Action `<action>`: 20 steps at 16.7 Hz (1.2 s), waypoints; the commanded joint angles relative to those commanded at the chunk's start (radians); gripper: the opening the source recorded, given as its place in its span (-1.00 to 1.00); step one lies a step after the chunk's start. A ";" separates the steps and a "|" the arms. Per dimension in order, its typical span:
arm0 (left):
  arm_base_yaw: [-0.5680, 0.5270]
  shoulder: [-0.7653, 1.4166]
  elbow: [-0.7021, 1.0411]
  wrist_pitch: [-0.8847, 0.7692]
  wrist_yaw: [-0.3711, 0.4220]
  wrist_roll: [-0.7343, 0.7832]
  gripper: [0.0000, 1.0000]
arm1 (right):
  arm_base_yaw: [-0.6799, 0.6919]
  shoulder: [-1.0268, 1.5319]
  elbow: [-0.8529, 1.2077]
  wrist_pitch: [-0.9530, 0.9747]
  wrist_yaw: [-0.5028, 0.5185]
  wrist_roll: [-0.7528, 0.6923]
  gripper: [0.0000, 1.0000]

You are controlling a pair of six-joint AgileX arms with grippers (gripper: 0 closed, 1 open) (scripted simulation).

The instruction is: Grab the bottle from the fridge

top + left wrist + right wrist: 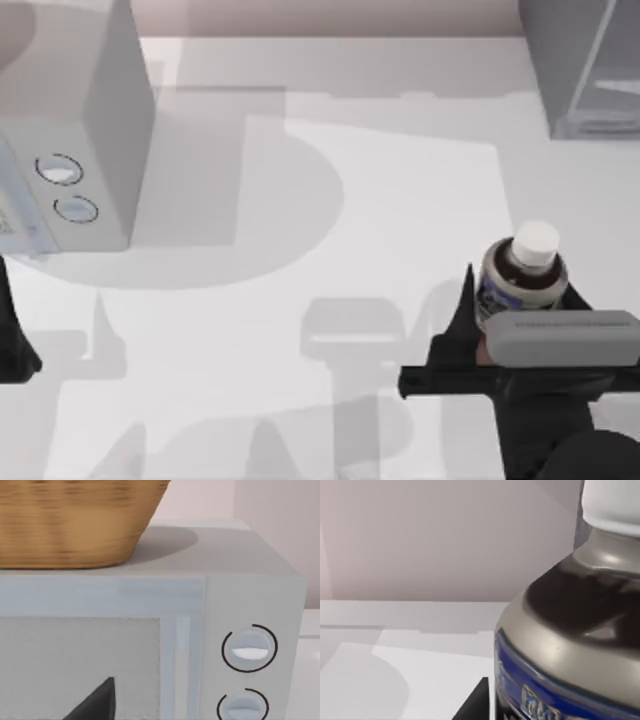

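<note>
The bottle (522, 272), with a white cap, dark shoulders and a blue-and-white label, stands upright out over the table at the right, between the fingers of my right gripper (520, 300), which is shut on its body. The right wrist view has the bottle (570, 645) very close, with one dark fingertip (476, 705) beside it. The fridge (585, 60), a grey cabinet with thin pale edge lines, stands at the back right corner, behind the bottle and apart from it. My left arm (10, 340) is parked at the left edge.
A pale grey box with two round dials (70, 150) stands at the back left, facing the left wrist camera, with a wicker basket (75, 520) on top of it. The white table (300, 250) spreads between the two arms.
</note>
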 joint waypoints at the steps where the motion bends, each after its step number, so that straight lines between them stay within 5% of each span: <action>1: 0.000 0.000 0.000 0.000 0.000 0.000 1.00 | -0.001 0.003 0.000 0.003 -0.002 0.000 -1.00; 10: 0.000 0.000 0.000 0.000 0.000 0.000 1.00 | -0.183 0.337 0.052 0.301 -0.178 -0.014 -1.00; 15: 0.000 0.000 0.000 0.000 0.000 0.000 1.00 | -0.198 0.354 0.056 0.318 -0.193 -0.015 -1.00; 20: 0.000 0.000 0.000 0.000 0.000 0.000 1.00 | -0.198 0.354 0.056 0.318 -0.193 -0.015 -0.25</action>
